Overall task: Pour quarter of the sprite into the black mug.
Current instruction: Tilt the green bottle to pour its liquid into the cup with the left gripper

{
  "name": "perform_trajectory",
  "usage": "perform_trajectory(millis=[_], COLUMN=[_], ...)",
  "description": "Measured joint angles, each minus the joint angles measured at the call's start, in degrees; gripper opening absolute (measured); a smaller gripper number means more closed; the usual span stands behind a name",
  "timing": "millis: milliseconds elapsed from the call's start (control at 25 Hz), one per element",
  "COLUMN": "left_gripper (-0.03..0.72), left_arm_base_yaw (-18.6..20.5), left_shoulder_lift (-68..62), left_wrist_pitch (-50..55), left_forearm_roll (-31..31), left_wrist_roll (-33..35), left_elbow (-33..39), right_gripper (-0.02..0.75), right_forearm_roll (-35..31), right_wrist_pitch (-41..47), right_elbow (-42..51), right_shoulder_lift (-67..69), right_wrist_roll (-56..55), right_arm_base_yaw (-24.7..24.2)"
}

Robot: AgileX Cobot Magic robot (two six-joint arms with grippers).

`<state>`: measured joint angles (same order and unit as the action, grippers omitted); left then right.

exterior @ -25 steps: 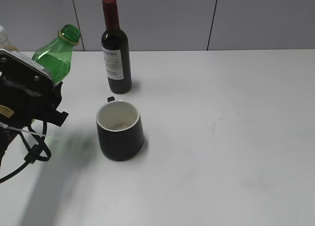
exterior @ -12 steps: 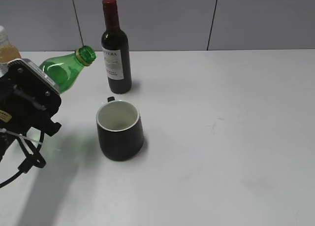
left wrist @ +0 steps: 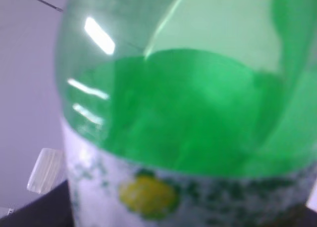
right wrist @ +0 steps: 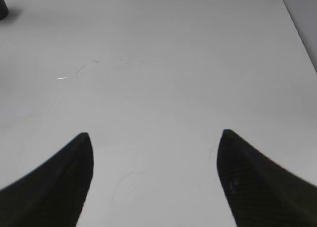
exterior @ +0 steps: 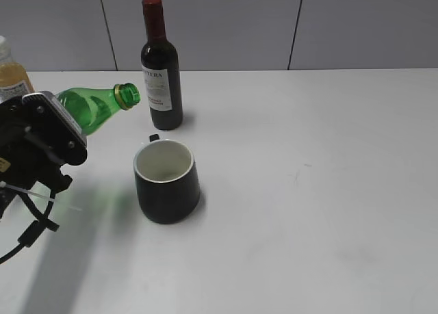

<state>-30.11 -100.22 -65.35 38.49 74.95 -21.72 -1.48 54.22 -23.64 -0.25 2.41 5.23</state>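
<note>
My left gripper [exterior: 48,133] is shut on the sprite [exterior: 92,107], a clear-green bottle with no cap, tilted almost level with its mouth pointing right, up and left of the black mug. The bottle fills the left wrist view [left wrist: 188,98], with its white and green label at the bottom. The black mug [exterior: 166,180], white inside, stands upright on the table right of the left arm. No liquid stream shows at the bottle mouth. My right gripper [right wrist: 154,153] is open and empty over bare table; it is outside the exterior view.
A dark wine bottle [exterior: 161,71] with a red cap stands behind the mug near the wall. An orange juice bottle [exterior: 11,73] stands at the far left edge. The white table [exterior: 315,191] spreads to the right of the mug.
My left gripper has tipped the sprite further over: its mouth swung from up-right down to nearly level and moved right toward the wine bottle and mug. The mug has not moved.
</note>
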Motion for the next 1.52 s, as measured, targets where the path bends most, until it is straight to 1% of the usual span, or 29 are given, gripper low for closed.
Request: perform_trajectory(millis=[560,760,880,1320,1520], left_gripper=[0.472,0.468,0.468,0.468,0.468], left_arm_base_yaw=[0.00,0.00,0.00,0.00,0.00], left_shoulder_lift=[0.00,0.00,0.00,0.00,0.00], left_wrist_pitch=[-0.25,-0.25,-0.25,-0.25,-0.25], left_forearm_roll=[1.16,1.23,1.23,1.72,2.99], left_wrist_roll=[9.23,11.06,13.32,17.11,20.87], left_elbow=[0.00,0.00,0.00,0.00,0.00], right_gripper=[0.591,0.591,0.591,0.591,0.590], right_forearm_roll=[0.00,0.00,0.00,0.00,0.00], right_wrist_pitch=[0.00,0.00,0.00,0.00,0.00], right_elbow=[0.00,0.00,0.00,0.00,0.00], right_shoulder_lift=[0.00,0.00,0.00,0.00,0.00], right_wrist_roll=[0.00,0.00,0.00,0.00,0.00], right_arm_base_yaw=[0.00,0.00,0.00,0.00,0.00])
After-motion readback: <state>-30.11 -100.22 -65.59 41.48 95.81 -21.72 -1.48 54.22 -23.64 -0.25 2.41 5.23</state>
